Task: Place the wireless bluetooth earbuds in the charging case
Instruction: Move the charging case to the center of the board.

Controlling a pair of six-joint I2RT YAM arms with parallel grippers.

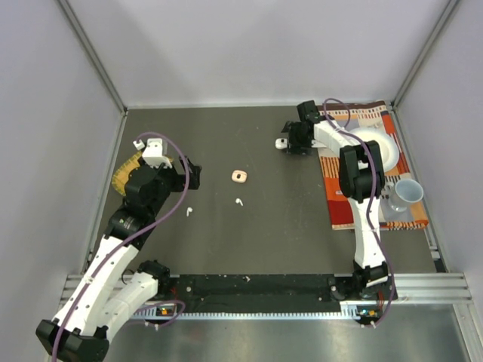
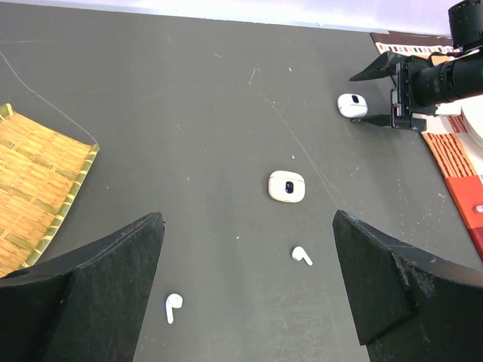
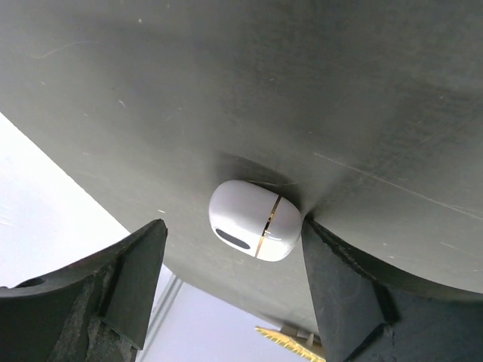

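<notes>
Two white earbuds [image 2: 302, 256] are being shown loose on the bench [image 2: 189, 113], well apart from each other, neither seated yet. The left tool [image 2: 247, 219] is being held over them with its fingers spread wide and nothing between them, most likely for a pick of the nearer bud. Across the bench, the right tool [image 3: 232, 226] is being set around a shut white case [image 3: 255, 220]. One finger is being pressed against its side while the other is being held off it, so no clamp is made; probably the case is being steadied or gathered in. Between the arms a peach case [image 2: 287, 186] is being shown, its contents unreadable. Counted: two earbuds, two cases, and no peach-pink buds are being seen.
</notes>
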